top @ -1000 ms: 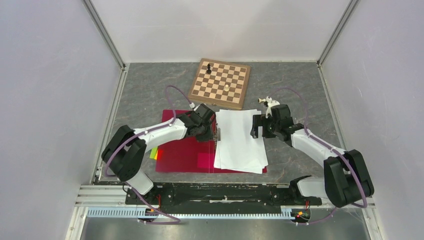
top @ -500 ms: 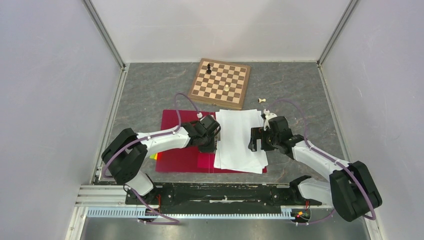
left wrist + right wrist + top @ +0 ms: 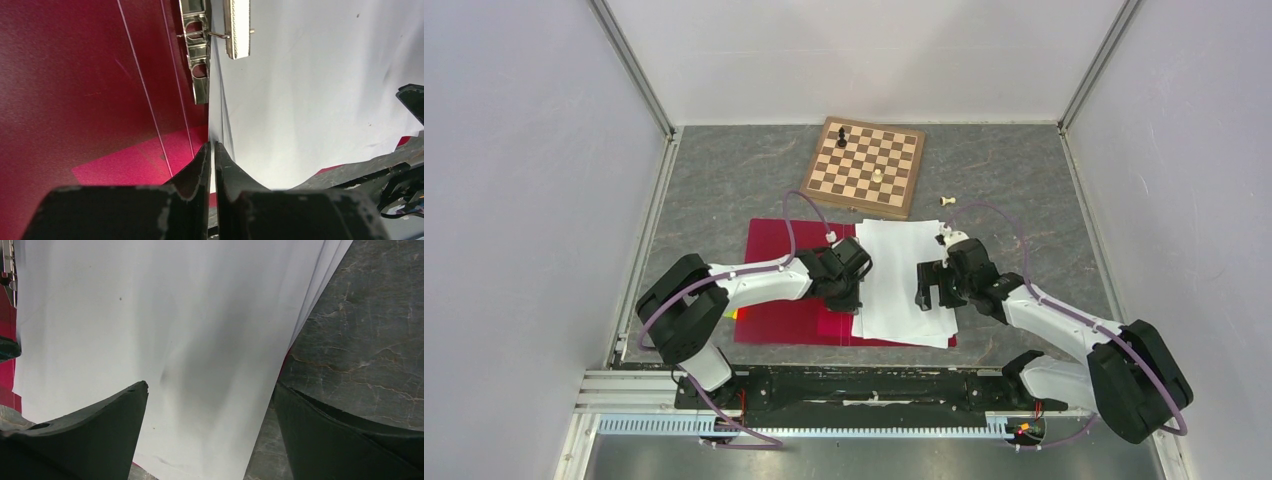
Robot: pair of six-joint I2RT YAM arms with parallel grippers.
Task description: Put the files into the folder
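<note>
From above, both arms have drawn back toward their bases over the past second. The left pincer [image 3: 854, 298] has slid nearer along the open folder's [image 3: 784, 300] spine. The right pincer [image 3: 931, 291] has moved nearer along the stack's right edge; a white piece [image 3: 946, 201] is on the worktop [image 3: 1024, 170] beside the chessboard [image 3: 865, 166]. The files lie on the folder's right half, long axis running near to far and leaning slightly, far edge overhanging the cover. The spread folder stretches left to right.

At the left wrist, the left pincer [image 3: 212, 150] is closed to a sliver at the files' [image 3: 310, 75] left edge, just short of the metal clip [image 3: 195, 50] on the crimson folder [image 3: 75, 75]. Whether a sheet sits in that sliver cannot be told.

At the right wrist, the right pincer [image 3: 210, 415] gapes wide and holds nothing. One finger is over the files [image 3: 165, 315], the other over the grey worktop [image 3: 370, 315], with the fanned right edges of the sheets running between them.
</note>
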